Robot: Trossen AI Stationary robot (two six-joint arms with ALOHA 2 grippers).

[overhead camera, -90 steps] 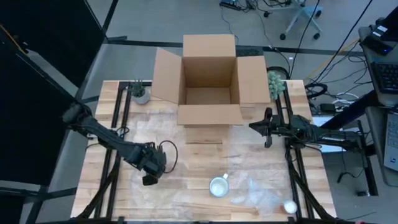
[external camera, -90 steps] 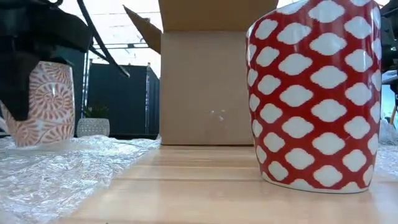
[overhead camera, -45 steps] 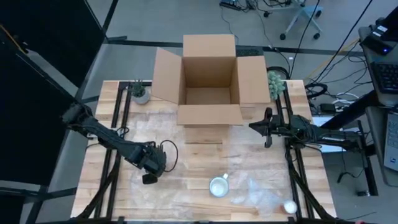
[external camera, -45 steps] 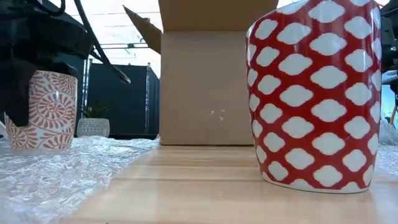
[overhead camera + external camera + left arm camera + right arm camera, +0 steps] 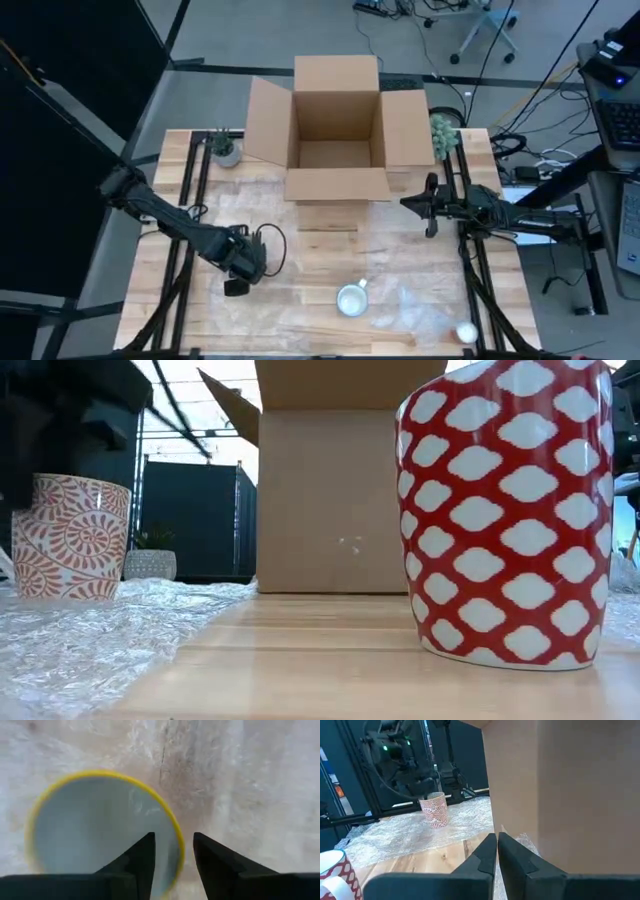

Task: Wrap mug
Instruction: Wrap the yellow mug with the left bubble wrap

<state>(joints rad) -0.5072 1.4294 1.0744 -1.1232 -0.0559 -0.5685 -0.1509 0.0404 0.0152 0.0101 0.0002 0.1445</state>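
Note:
An orange-swirl mug (image 5: 70, 535) with a yellow rim (image 5: 176, 845) stands upright, its base on a sheet of bubble wrap (image 5: 90, 640) at the table's left. My left gripper (image 5: 238, 272) hovers open just above it. One finger (image 5: 142, 857) is over the mug's mouth, the other (image 5: 212, 857) outside the rim. A red mug with white spots (image 5: 505, 510) stands on bare wood near the front edge (image 5: 352, 298). My right gripper (image 5: 432, 208) waits shut beside the box's right flap.
An open cardboard box (image 5: 338, 130) fills the far middle of the table. Two small potted plants (image 5: 225, 148) (image 5: 443, 130) flank it. More crumpled bubble wrap (image 5: 420, 312) and a small white object (image 5: 465, 332) lie at the near right.
My left gripper has risen from around the orange-swirl mug. The mug has come down a little and now stands on the bubble wrap.

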